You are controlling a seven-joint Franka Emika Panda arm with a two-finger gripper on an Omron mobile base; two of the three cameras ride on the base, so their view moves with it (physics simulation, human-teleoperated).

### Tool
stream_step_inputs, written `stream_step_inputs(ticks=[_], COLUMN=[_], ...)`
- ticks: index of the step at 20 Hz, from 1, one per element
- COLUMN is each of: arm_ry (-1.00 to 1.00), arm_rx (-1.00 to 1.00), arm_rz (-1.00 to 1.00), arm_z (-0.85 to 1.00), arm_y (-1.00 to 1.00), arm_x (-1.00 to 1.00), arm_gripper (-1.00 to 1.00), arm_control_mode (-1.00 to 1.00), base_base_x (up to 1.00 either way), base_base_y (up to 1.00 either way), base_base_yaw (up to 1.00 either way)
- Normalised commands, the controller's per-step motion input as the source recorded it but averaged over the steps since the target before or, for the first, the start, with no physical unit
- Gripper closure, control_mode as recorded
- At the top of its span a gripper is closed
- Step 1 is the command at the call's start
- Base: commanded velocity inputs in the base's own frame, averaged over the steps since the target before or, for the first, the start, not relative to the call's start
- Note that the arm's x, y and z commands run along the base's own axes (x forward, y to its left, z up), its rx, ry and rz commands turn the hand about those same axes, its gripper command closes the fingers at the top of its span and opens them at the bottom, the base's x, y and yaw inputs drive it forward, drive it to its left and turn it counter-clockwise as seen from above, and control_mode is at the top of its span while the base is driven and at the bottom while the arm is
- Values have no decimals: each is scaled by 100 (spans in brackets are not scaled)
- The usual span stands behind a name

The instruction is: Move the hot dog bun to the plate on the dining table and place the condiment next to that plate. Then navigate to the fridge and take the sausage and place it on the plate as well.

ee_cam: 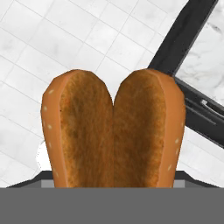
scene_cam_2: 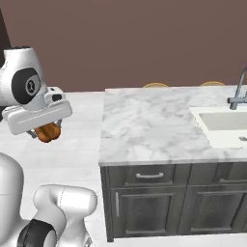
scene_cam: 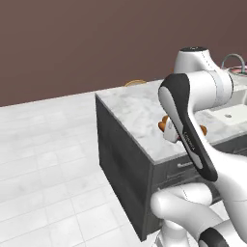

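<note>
Bun [ee_cam: 113,131] sits in the gripper [ee_cam: 113,183]. Hand view: two split halves, cut faces toward the camera, touching down the middle, with a V notch between their rounded tops at 12 o'clock. Crust is orange-brown with pale seeds along the outer edges. Fingertips show on either side of the bun; jaws stand wide and clamped on the bun's lower end.

Right base view: bun [scene_cam_2: 47,131] hangs under the white hand at about 9 o'clock in frame, out over the floor [scene_cam_2: 77,144], clear of the counter [scene_cam_2: 149,125] and to its left. Gripper [scene_cam_2: 47,129] points downward; fingers can be made out on either side of the bun.

Left base view: the forearm crosses in front of the hand. Slivers of bun [scene_cam: 164,124] show either side of it, at roughly 3 o'clock in frame, seen against the marble top. Cannot tell from this view alone whether the bun is over the counter [scene_cam: 130,111] or beside it; the right base view puts it off the edge.

Surroundings: island counter with grey-veined marble top and dark cabinet fronts [scene_cam_2: 149,202] with bar handles. Sink [scene_cam_2: 222,123] is set into the top at the right, faucet [scene_cam_2: 239,91] behind it. Two tan chair backs [scene_cam_2: 155,85] peek above the far edge of the counter. Floor is pale tile; back wall [scene_cam_2: 144,38] is brown.

In the hand view, behind the bun at 2 o'clock, the counter corner [ee_cam: 183,48] runs diagonally, dark edge against tile.
</note>
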Motion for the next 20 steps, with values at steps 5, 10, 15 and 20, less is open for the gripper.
stream_step_inputs(ticks=[5, 10, 15, 20], arm_ry=[0, 0, 0, 0], arm_rx=[0, 0, 0, 0], arm_rz=[0, 0, 0, 0], arm_z=[0, 0, 0, 0], arm_y=[0, 0, 0, 0], arm_x=[0, 0, 0, 0], arm_gripper=[100, 100, 100, 100], arm_control_mode=[100, 100, 100, 100], base_base_x=[30, 68, 100, 100], base_base_y=[100, 100, 100, 100], base_base_yaw=[0, -9, -24, -27])
